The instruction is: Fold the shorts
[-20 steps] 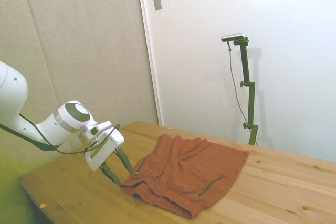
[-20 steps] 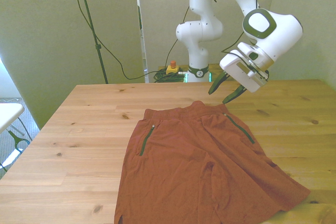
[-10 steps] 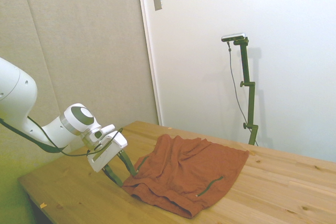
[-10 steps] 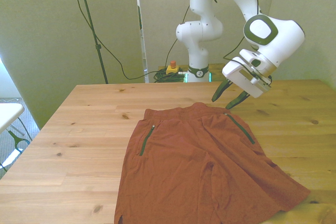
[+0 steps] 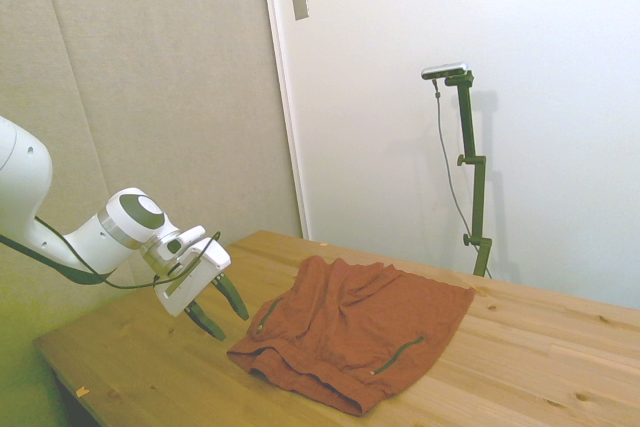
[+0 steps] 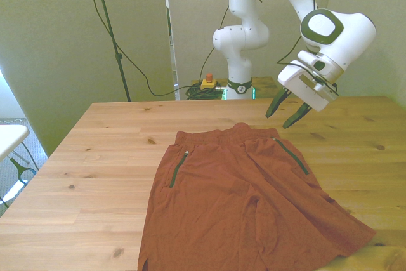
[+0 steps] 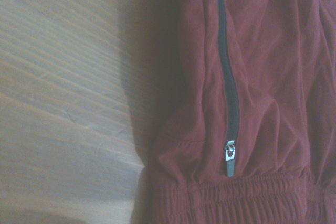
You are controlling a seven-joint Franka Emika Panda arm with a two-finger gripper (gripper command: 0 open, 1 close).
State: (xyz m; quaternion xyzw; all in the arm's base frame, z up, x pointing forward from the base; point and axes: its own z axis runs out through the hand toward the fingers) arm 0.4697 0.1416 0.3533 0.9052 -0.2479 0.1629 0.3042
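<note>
Desk (image 6: 95, 157): pale wood, carrying spread rust-red shorts (image 6: 241, 207).
Room: beige wall panels.
Gripper (image 6: 289, 110): jaws parted, empty, just above waistband corner.

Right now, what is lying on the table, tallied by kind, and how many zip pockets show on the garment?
Shorts: 1
Zip pockets on them: 2, one toward the front view's left, one toward its right
Total lying on the wooden table: 1
</note>
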